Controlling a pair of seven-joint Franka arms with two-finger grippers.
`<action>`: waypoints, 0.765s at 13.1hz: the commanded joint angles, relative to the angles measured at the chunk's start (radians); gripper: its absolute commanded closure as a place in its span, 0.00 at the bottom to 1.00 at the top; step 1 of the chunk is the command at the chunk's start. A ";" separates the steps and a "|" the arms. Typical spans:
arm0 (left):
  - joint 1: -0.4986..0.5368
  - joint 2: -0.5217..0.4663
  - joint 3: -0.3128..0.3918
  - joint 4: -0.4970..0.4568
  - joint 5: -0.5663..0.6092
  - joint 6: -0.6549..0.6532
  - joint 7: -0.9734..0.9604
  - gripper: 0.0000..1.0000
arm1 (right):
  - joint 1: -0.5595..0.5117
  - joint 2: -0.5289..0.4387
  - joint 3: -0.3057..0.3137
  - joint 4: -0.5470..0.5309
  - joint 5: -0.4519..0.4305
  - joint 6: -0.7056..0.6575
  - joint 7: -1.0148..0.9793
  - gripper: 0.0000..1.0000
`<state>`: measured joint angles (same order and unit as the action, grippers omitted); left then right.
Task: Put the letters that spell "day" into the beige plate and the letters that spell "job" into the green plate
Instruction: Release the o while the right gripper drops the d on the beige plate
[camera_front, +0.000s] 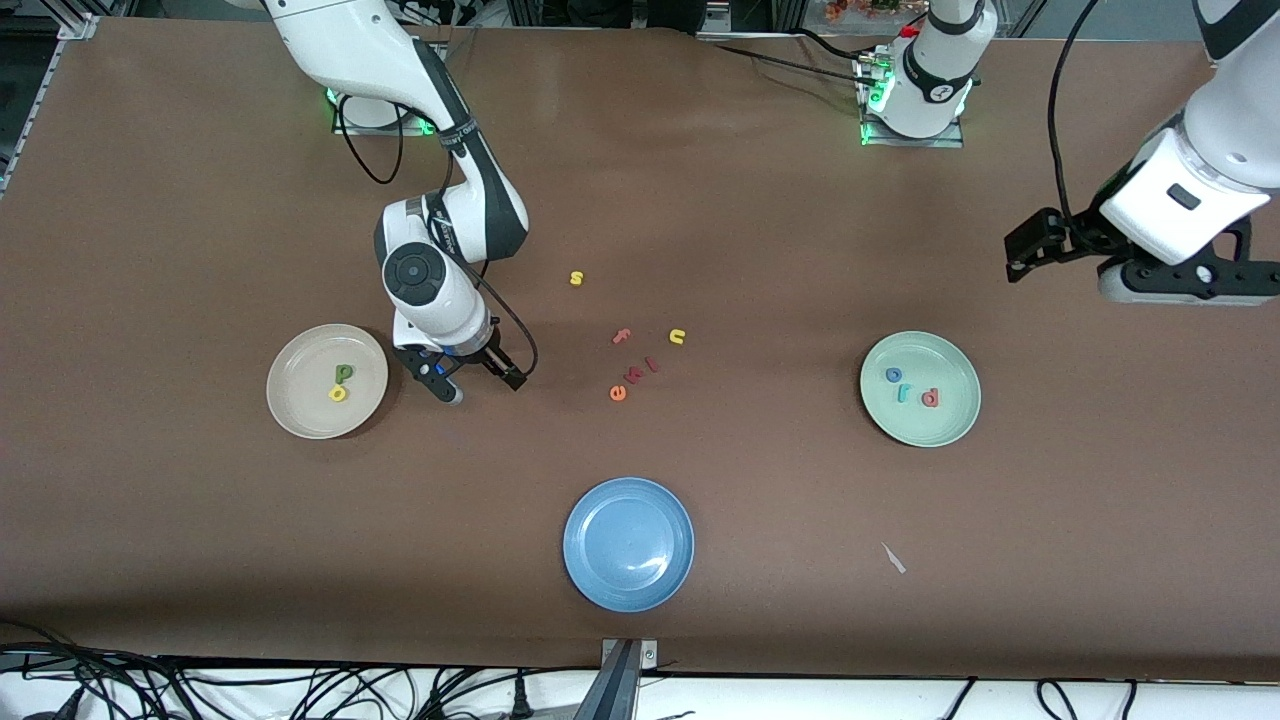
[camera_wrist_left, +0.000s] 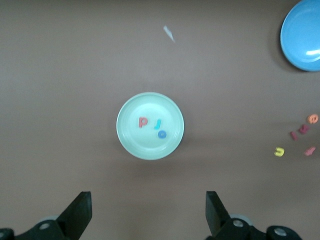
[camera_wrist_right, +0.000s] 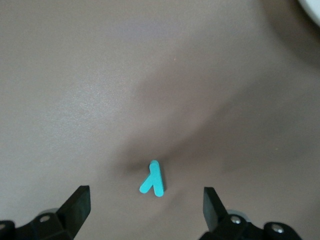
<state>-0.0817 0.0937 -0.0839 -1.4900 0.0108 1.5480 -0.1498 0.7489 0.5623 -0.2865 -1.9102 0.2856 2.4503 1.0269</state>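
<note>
Step in hand, as judged: picking up the teal "y" (camera_wrist_right: 152, 179), the last letter owed to the beige plate (camera_front: 300, 415). The right gripper (camera_front: 450, 380) hangs low over the table (camera_front: 200, 560), just beside that plate's rim on the side toward the table's middle. Its fingers are spread wide and hold nothing. In the right wrist view the "y" lies flat on the bare table between the two fingers, apart from both.

To do this well, the gripper should centre over the letter, descend until the fingertips nearly meet the table, and close across the narrow stem rather than the fork. The foam piece is small and thin, so an off-centre closure would likely flick it away. After lifting, only a short carry over the beige plate's raised rim is needed.

Containers:
- Beige plate, toward the right arm's end: dark green "d" (camera_front: 344, 373) and yellow "a" (camera_front: 338, 394), touching or nearly so.
- Green plate (camera_front: 945, 425), toward the left arm's end: blue "o" (camera_front: 893, 375), teal "j" (camera_front: 905, 392), red "b" (camera_front: 930, 398). This word appears complete.
- Blue plate (camera_front: 628, 580), at the near edge's middle: nothing in it.

The left gripper (camera_wrist_left: 149, 212) waits high over the table by the green plate, fingers wide apart and holding nothing.
</note>
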 joint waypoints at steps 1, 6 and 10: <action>-0.016 -0.051 0.033 -0.105 -0.063 0.049 0.058 0.00 | 0.006 0.011 0.001 -0.013 0.049 0.041 0.012 0.00; 0.008 -0.071 0.023 -0.119 -0.068 0.066 0.088 0.00 | 0.006 0.011 0.015 -0.053 0.055 0.081 0.009 0.01; 0.019 -0.066 0.024 -0.116 -0.054 0.046 0.121 0.00 | 0.001 0.022 0.015 -0.052 0.055 0.085 0.002 0.12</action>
<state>-0.0735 0.0540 -0.0618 -1.5844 -0.0361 1.6048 -0.0810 0.7485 0.5759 -0.2730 -1.9558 0.3181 2.5142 1.0291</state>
